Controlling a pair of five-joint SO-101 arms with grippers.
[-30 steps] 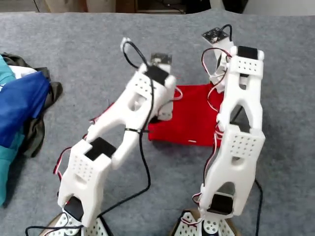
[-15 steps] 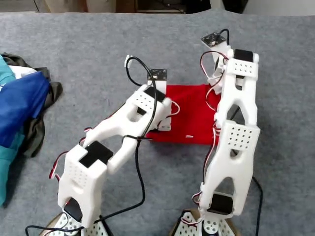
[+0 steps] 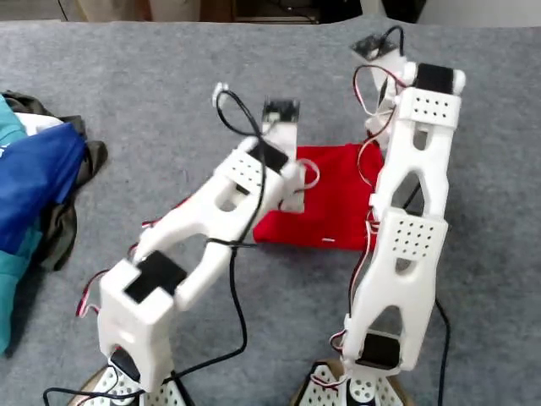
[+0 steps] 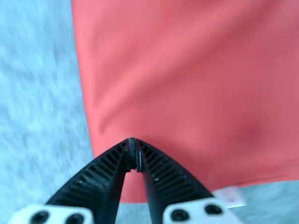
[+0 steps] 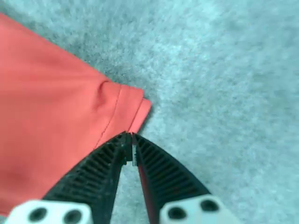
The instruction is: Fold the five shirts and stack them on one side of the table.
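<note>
Over at 9 o'clock on the table we've got the heaped shirt pile. The red shirt lies around the middle. The left gripper is pressed together at its 9 o'clock edge, and the right gripper is pressed together at its 1 o'clock corner.

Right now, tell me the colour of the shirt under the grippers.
The shirt is plain red, best seen in the left wrist view.
</note>
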